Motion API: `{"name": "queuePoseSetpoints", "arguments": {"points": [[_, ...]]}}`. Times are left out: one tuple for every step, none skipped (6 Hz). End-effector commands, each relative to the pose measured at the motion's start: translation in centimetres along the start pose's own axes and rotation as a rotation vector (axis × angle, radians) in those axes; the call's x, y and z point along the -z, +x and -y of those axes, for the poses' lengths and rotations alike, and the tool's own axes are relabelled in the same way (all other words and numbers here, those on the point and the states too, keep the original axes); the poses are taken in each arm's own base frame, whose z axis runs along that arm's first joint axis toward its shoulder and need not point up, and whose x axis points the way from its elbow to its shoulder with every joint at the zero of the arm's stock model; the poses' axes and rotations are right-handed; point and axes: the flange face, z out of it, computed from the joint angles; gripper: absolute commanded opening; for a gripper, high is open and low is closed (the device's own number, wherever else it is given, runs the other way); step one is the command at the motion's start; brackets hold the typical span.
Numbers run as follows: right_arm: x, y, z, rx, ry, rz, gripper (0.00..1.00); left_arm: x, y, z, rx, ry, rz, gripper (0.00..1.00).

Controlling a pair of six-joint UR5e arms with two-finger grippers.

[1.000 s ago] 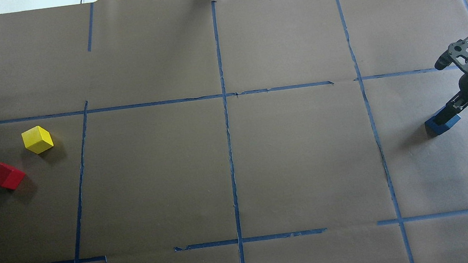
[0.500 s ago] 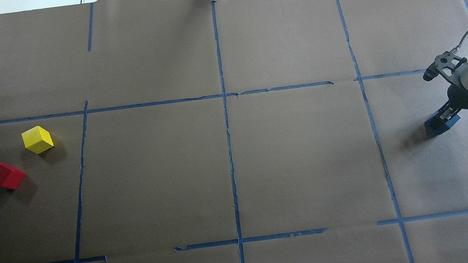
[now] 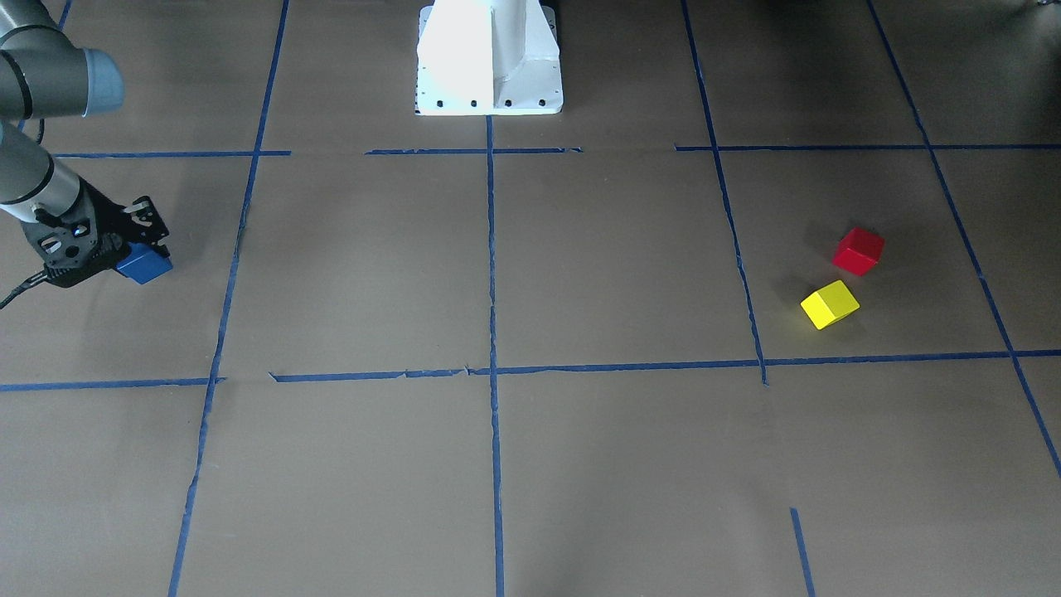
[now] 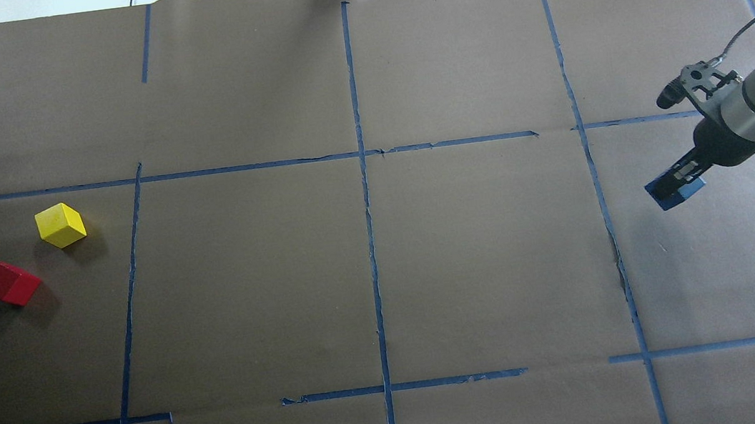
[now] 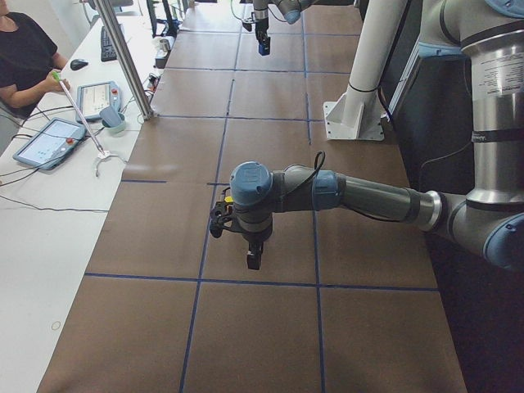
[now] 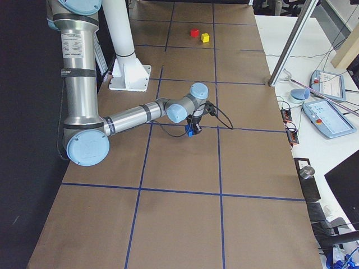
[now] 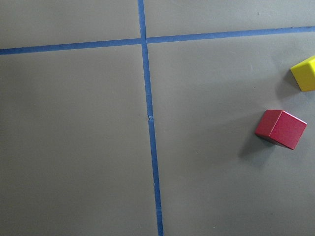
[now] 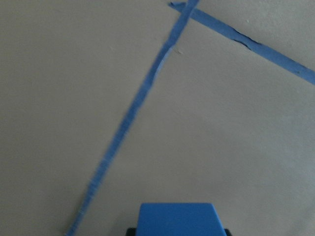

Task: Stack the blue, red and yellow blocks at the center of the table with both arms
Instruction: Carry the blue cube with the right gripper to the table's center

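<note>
At the table's right end, right gripper (image 4: pixel 676 188): jaws clenched on the blue block (image 4: pixel 683 192), one finger on each side, a hold fit for carrying
Blue block, position: in the grasp, seemingly just clear of the brown paper; in the right wrist view it sits at the bottom edge with tape lines ahead
Blue block, purpose (judgement): likely the base of the stack, hence taken up first
Left gripper (image 5: pixel 254 259): hangs pointing down over the table's left part, its camera on the red and yellow blocks; jaw state cannot be told from the side view
Red block (image 4: pixel 10 284): loose on the paper at the far left
Yellow block (image 4: pixel 60 225): near the red, apart from it, skewed to the grid
Centre tape cross (image 4: pixel 361 154): stacking spot; all three blocks lie well apart from it, stack not yet begun
Division of work (judgement): blocks lie at opposite ends, so each arm serves its own side
</note>
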Motion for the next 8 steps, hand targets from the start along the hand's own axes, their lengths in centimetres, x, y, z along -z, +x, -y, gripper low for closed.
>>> {"name": "queuePoseSetpoints", "arguments": {"points": [[0.0, -14.8, 5.8, -0.257, 0.005, 0.135, 0.00, 0.1, 0.1, 0.0, -0.004, 0.003, 0.000, 1.00], [-0.3, -21.5, 8.5, -0.347, 0.037, 0.150, 0.00, 0.1, 0.1, 0.0, -0.004, 0.003, 0.000, 1.00], [-1.8, -28.3, 11.6, -0.413, 0.082, 0.087, 0.00, 0.1, 0.1, 0.0, -0.002, 0.002, 0.000, 1.00], [-2.7, -32.1, 15.1, -0.437, 0.070, 0.054, 0.00, 0.1, 0.1, 0.0, -0.002, 0.003, 0.000, 1.00], [-4.2, -34.8, 18.4, -0.438, 0.074, 0.027, 0.00, 0.1, 0.1, 0.0, -0.001, 0.002, 0.000, 1.00], [-5.4, -36.5, 18.9, -0.427, 0.065, 0.020, 0.00, 0.1, 0.1, 0.0, 0.000, 0.003, 0.000, 1.00], [-6.3, -36.8, 19.6, -0.446, 0.059, 0.003, 0.00, 0.1, 0.1, 0.0, 0.000, 0.003, 0.000, 1.00], [-8.0, -37.6, 20.5, -0.442, 0.053, -0.031, 0.00, 0.1, 0.1, 0.0, 0.000, 0.003, 0.000, 1.00]]}}
